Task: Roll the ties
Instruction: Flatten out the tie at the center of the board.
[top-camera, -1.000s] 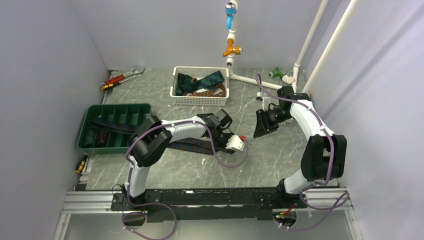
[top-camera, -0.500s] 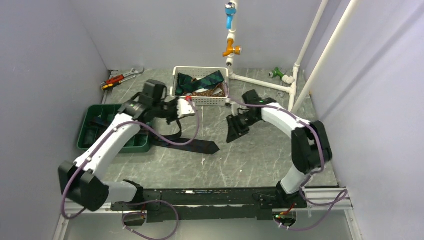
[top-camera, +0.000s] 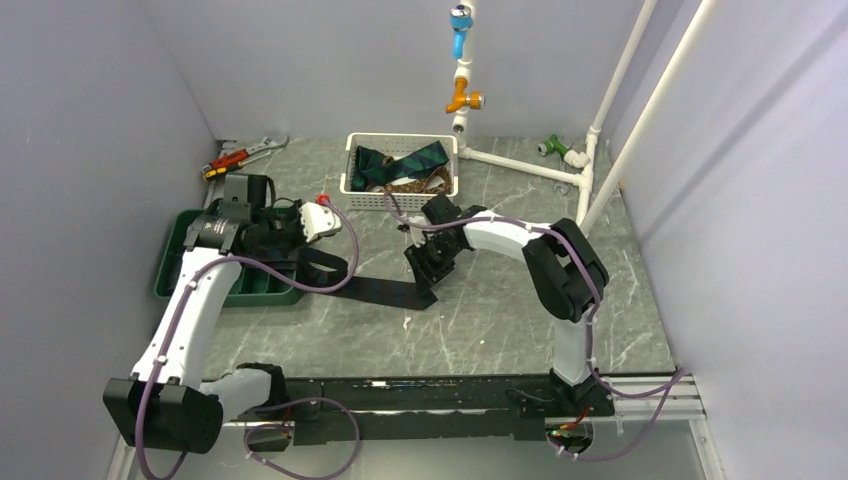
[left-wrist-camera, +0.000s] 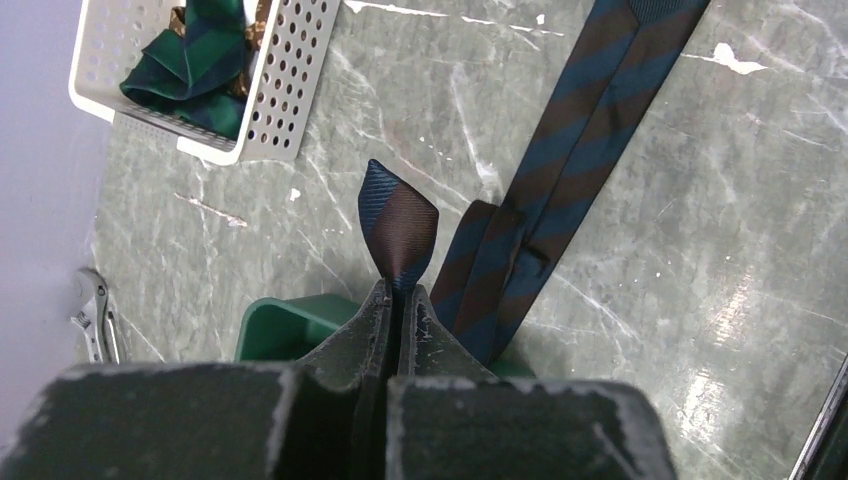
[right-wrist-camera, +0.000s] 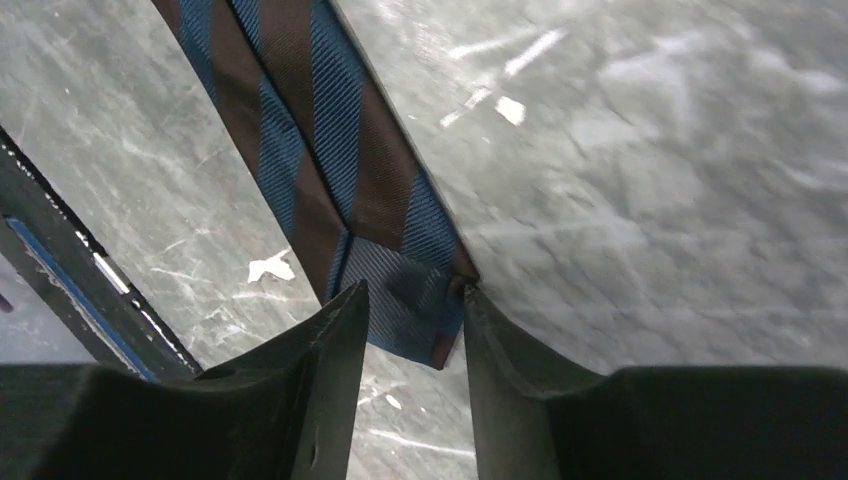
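Within the last second the left arm had swung away from the middle of the surface (top-camera: 600, 300) to the left side, and it hung above the green tray (top-camera: 190, 225). Its left tool (left-wrist-camera: 399, 290) was clenched on the narrow end (left-wrist-camera: 398, 215) of the striped tie (top-camera: 385, 290), so this end was lifted. The rest of the tie ran from there down to the right and lay flat on the surface.

At the same time the right arm had come in from the right side to the centre. The right tool (right-wrist-camera: 412, 295) was low over the wide pointed end (right-wrist-camera: 395, 265) of the same tie. Its jaws stood apart, one on each side of the tip, and they did not clamp it.

I judge that the tie was still slack between both arms and not yet ready for rolling, and no roll was started yet. Other ties (top-camera: 420, 160) waited in the white basket (top-camera: 400, 200) behind.
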